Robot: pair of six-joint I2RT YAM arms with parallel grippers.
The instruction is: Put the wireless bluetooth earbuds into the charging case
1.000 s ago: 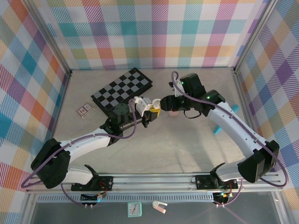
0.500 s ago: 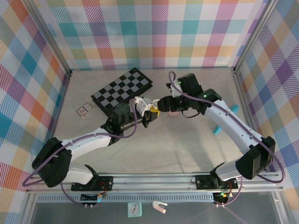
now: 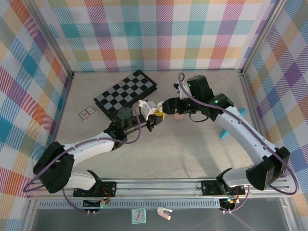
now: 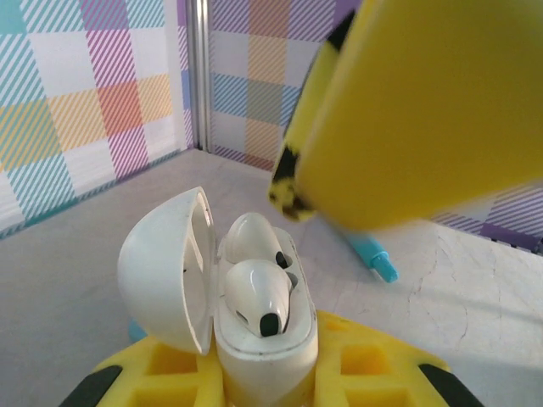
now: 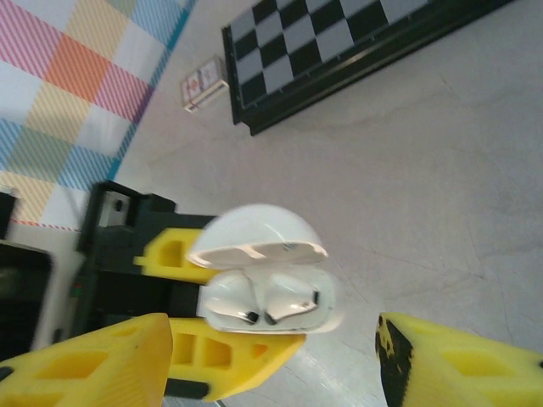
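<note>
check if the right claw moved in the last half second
Yes, slightly: the right claw has shifted right, away from the chessboard, while the charging case stays put in the left claw.

No legible text or numbers; possibly faint print on the small box (image 3: 87, 113), too blurred.

Two white earbuds (image 4: 257, 295) are being counted, both seated in one open charging case (image 4: 165, 271). One chessboard (image 3: 126, 92) and one small card box (image 3: 87, 113) are being counted toward the far left corner of the table (image 3: 183, 154). One teal cylinder (image 3: 223, 134), partly covered, is being counted near the right edge.
</note>
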